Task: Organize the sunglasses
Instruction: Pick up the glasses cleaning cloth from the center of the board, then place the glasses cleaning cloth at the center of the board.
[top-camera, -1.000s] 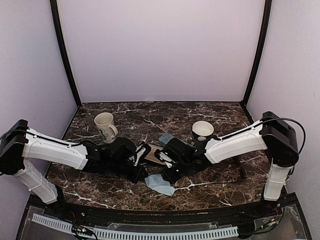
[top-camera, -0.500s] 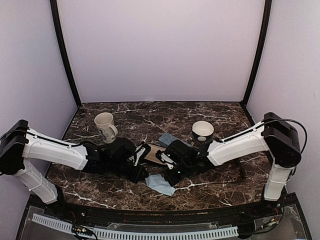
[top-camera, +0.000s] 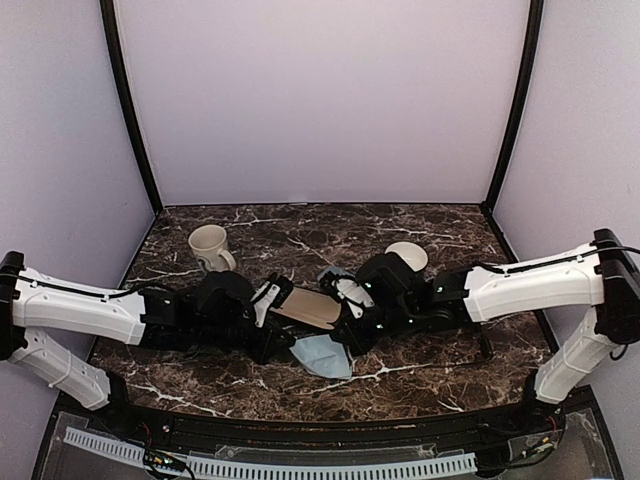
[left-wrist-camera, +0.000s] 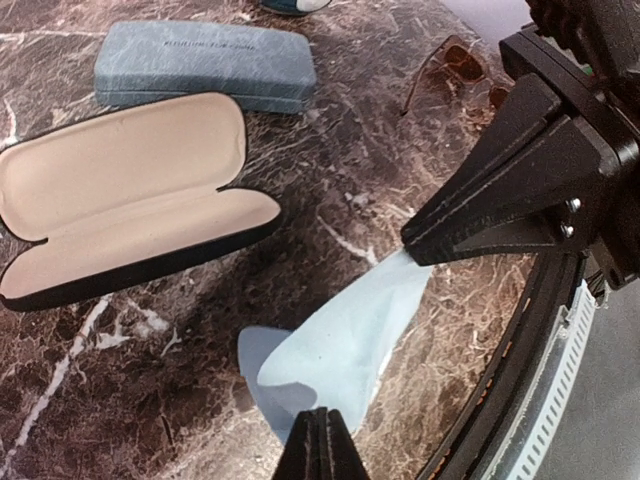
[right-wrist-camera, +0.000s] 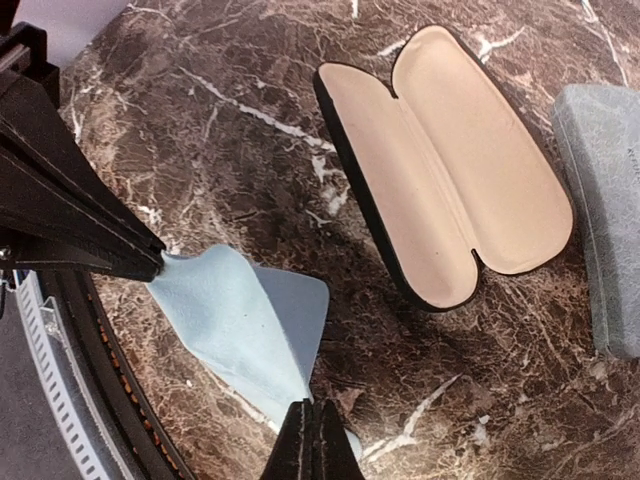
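The left gripper (left-wrist-camera: 320, 440) and right gripper (right-wrist-camera: 308, 425) pinch the cloth (left-wrist-camera: 340, 340) – sunglasses (left-wrist-camera: 455, 70) lie right of the open case (left-wrist-camera: 130, 190), nearer the right.

Sunglasses (left-wrist-camera: 460, 65) are hiding partly behind my right pincer (left-wrist-camera: 415, 248); grey case (right-wrist-camera: 605, 200) is running off the right-wrist view's edge.

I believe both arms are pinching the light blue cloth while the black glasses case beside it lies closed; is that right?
Not quite: the right wrist view shows the black glasses case lying open, beige lining up. The left fingers and right fingers do both pinch the light blue cloth.
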